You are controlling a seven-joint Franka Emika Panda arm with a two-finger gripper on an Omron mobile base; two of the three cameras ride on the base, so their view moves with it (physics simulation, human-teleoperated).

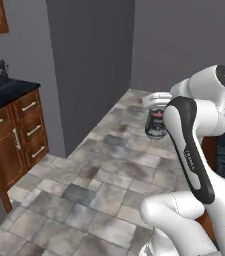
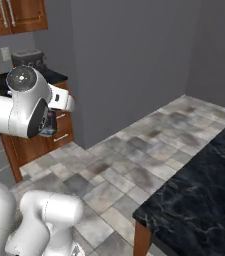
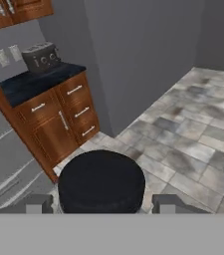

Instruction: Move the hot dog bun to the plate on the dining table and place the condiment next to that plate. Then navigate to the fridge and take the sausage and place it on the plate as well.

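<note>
Now, gripper: we see our gripper [image 3: 101, 204] closed around the condiment [image 3: 101, 182], one finger tip at each side of its dark round cap in the hand view.
Condiment: a dark bottle with a red and white label band, hanging upright under the white hand, up in the air above the tiled floor [image 1: 99, 185]; in the left base view it [image 1: 155, 124] shows just left of our forearm, in the right base view it [image 2: 48, 123] peeks out beside the big round joint.
Arm: folded, with the hand at about shoulder height.
Floor: grey and brown stone tiles, running off toward a grey wall [image 2: 134, 60].
Dining table: our desk with the black marbled top [image 2: 204, 185] lies at the lower right of the right base view, well apart from the held bottle; its reddish wood base shows under the corner.
Cabinets: reddish wood drawers and a door with bar handles [image 3: 63, 119] stand beyond the bottle, under a dark counter top.
Toaster: a dark boxy toaster [image 3: 41, 56] sits on that counter, against the wall.
</note>
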